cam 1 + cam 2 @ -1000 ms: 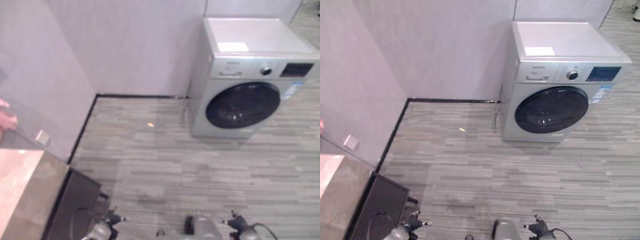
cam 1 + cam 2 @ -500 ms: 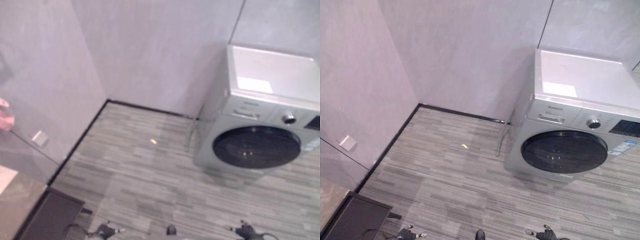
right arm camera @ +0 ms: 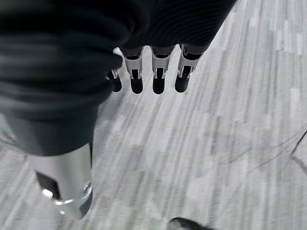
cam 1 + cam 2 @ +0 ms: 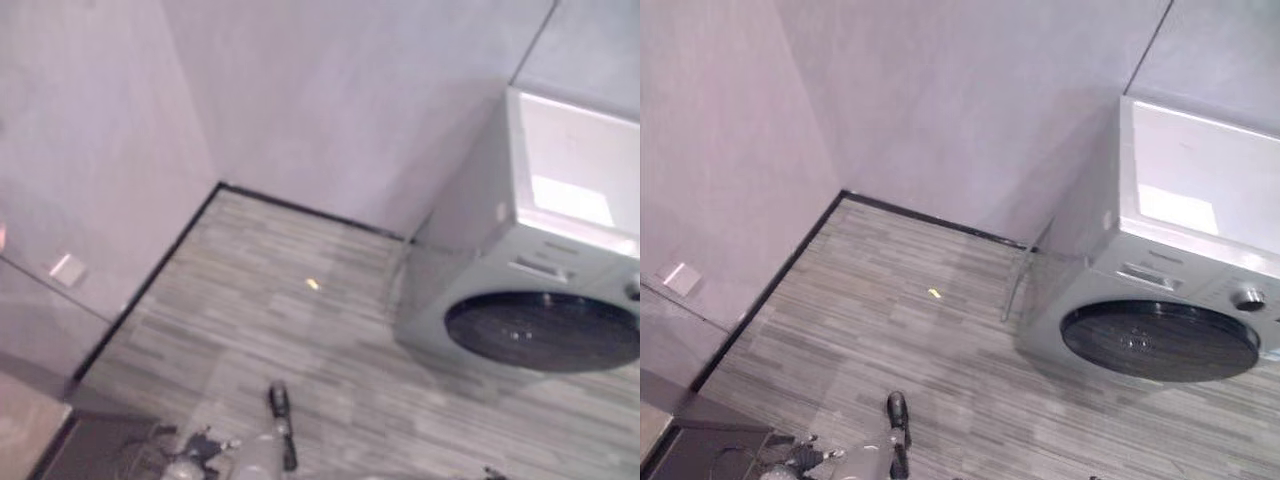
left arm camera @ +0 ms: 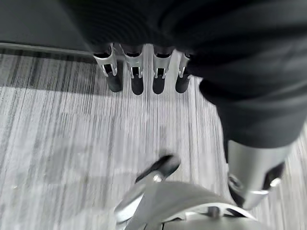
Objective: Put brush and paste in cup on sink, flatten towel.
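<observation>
Left eye view has swung again compared with a second ago: the whole picture has shifted, so that's the head camera turning, not stuff moving. The silver front-loading washing machine with the dark round door (image 4: 545, 310) has slid out toward 3 o'clock, half cut off, and the pale stone-topped desk that sat at 8 o'clock a second ago is down to a sliver in the corner at 7 o'clock. For the task that's not great, I'd guess: the robot is looking at a bare corner and no cup, brush, paste or sink is anywhere in these frames, so none of it has started.

Left robot hand (image 5: 139, 72) hangs over the grey striped plank floor (image 4: 940, 340) with fingers straight and relaxed, holding nothing. Right robot hand (image 3: 153, 72) is the same deal, released and empty above the floor.

Other bits: plain grey walls (image 4: 960, 110) meeting at 12 o'clock with a black skirting strip (image 4: 930, 218) along the bottom, a tiny yellow scrap (image 4: 934, 293) on the floor mid-frame, and a small white wall plate (image 4: 67, 269) at 9 o'clock. Nothing blocks the hands; the real obstacle is just facing the wrong way.
</observation>
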